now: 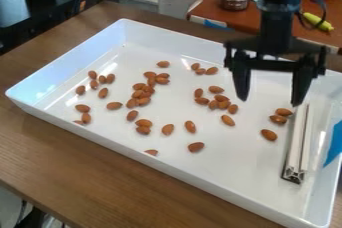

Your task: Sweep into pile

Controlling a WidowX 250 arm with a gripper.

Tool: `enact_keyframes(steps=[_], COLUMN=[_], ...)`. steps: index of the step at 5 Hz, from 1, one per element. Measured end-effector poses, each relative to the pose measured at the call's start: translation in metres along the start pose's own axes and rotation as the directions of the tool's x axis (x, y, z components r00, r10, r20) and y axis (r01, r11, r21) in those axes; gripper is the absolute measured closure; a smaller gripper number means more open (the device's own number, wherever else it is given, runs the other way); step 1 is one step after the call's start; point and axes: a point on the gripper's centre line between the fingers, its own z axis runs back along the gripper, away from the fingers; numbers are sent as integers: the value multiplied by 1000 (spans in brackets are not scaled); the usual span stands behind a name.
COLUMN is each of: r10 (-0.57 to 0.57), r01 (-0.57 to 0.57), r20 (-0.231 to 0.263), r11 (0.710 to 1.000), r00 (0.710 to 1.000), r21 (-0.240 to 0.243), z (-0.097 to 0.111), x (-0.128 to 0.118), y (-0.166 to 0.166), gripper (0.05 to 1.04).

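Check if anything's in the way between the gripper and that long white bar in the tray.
Nothing visible stands between the gripper and the long white bar. The nearest almonds lie beside it, to its left in the view, not on it.

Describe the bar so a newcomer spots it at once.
On the wooden table stands a big white tray. Inside, near its right wall as pictured, lies a pale bar with a dark near end. Unlike the small, rounded brown almonds to its left, it is long and straight.
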Motion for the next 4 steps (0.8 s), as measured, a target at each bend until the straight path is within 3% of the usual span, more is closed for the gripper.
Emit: enact_keyframes(steps=[2, 4], r10=[1, -18], r01=[-1, 17], r20=[1, 32], r11=[1000, 1000], r00=[1000, 999], r21=[18, 23], z=[-22, -23], x=[-3, -3], y=[-13, -25], gripper=[91, 91])
